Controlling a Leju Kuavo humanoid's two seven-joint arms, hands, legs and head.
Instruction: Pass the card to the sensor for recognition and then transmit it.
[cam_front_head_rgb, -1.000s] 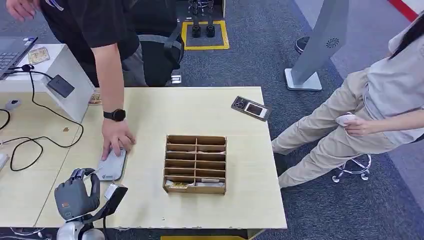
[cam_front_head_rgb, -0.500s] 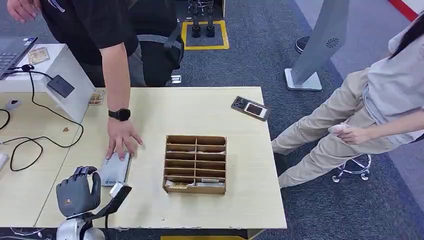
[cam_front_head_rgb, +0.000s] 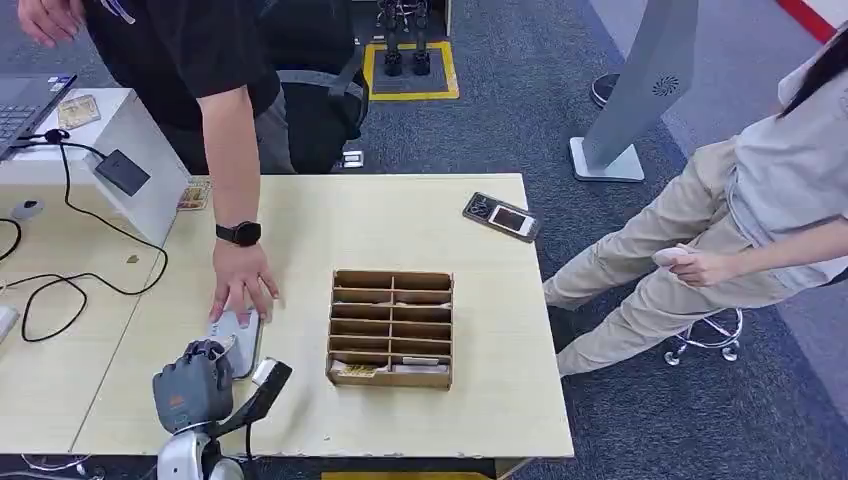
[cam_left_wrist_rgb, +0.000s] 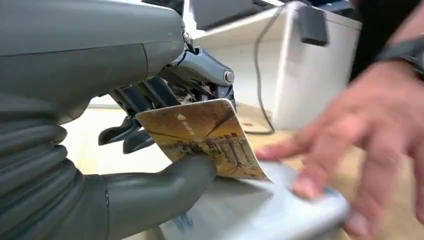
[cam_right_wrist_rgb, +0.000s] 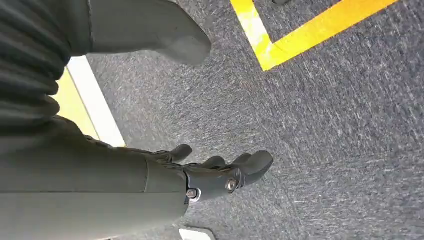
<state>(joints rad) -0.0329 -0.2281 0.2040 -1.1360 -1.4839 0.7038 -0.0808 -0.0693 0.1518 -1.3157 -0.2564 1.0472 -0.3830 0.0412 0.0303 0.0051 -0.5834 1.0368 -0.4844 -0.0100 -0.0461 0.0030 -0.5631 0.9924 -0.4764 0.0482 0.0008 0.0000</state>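
Left hand (cam_front_head_rgb: 193, 385): thumb and fingers pinch the card (cam_left_wrist_rgb: 205, 137), a yellow-brown printed card, its free corner over the grey sensor pad (cam_front_head_rgb: 237, 338) and close to its top face. Sensor pad: flat on the wooden table (cam_front_head_rgb: 480, 330), near the front left edge. Person's hand (cam_front_head_rgb: 243, 285): fingertips resting on the pad's far end, black watch (cam_front_head_rgb: 238, 234) at the wrist. Wooden divided box (cam_front_head_rgb: 391, 328): just right of the pad. Right hand (cam_right_wrist_rgb: 220, 172): hanging over grey carpet (cam_right_wrist_rgb: 325, 125), fingers apart, holding nothing.
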